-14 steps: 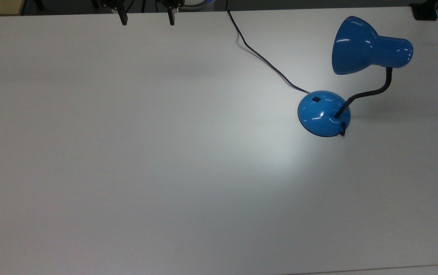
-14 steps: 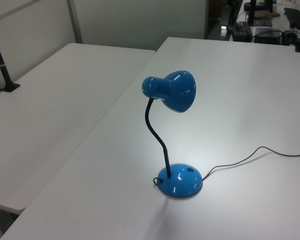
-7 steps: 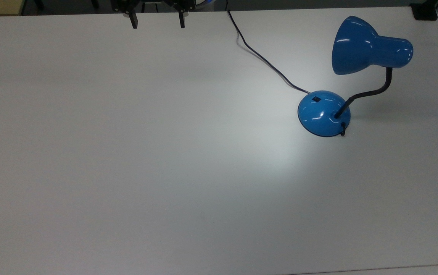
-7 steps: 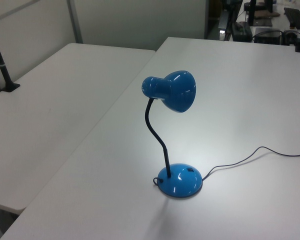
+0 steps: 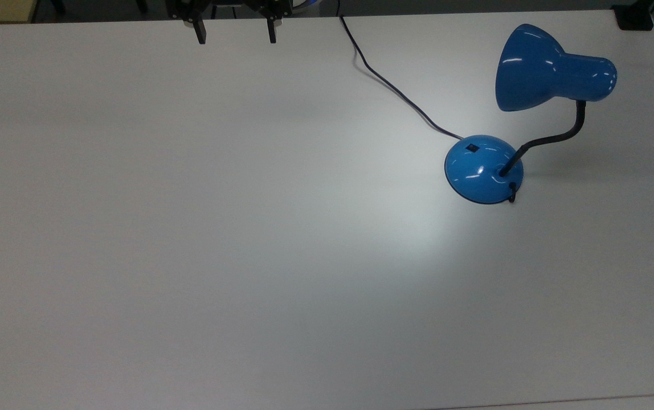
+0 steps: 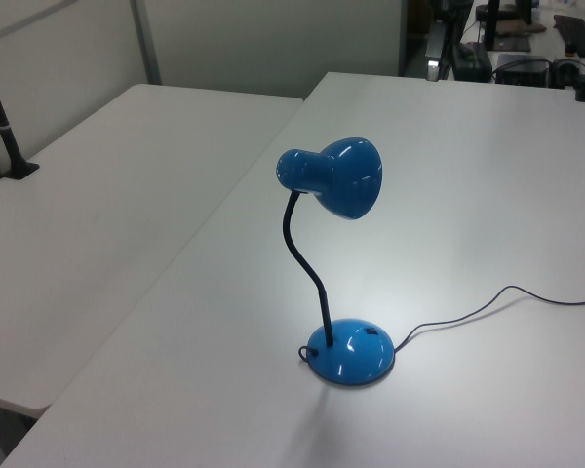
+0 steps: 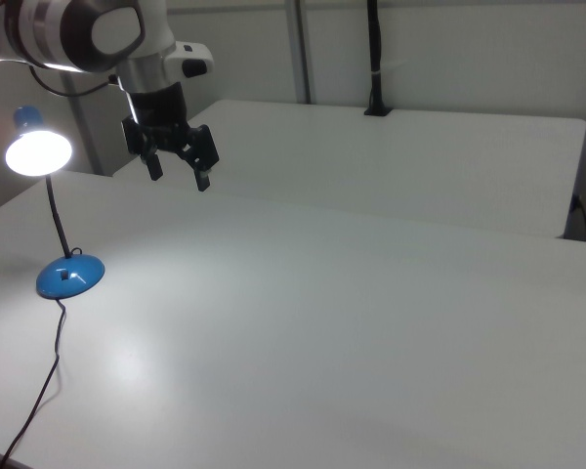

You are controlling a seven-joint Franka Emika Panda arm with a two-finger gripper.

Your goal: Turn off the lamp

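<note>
The blue lamp stands lit on the white table [image 5: 190, 228]. Its shade [image 5: 538, 71] hangs on a black bendy neck over the domed base [image 5: 482, 169], which carries a small black switch [image 5: 471, 148]. A bright patch of light lies on the table beside the base. In the left view the lamp's shade [image 6: 339, 177] rises over the base [image 6: 352, 352]. In the right view the glowing shade [image 7: 37, 151] sits at the far left above the base [image 7: 68, 276]. My gripper [image 5: 234, 35] hangs open at the top view's upper edge, well away from the lamp. In the right view the gripper [image 7: 179, 178] is in the air.
The lamp's black cord [image 5: 389, 85] runs from the base across the table to its far edge. A second white table [image 6: 97, 224] adjoins on the left view's left. A black post [image 7: 374, 59] stands at the back of the other table in the right view.
The gripper has shifted a little toward the top view's right and lower into the frame since one second ago. The lamp has stayed put and stays lit.
</note>
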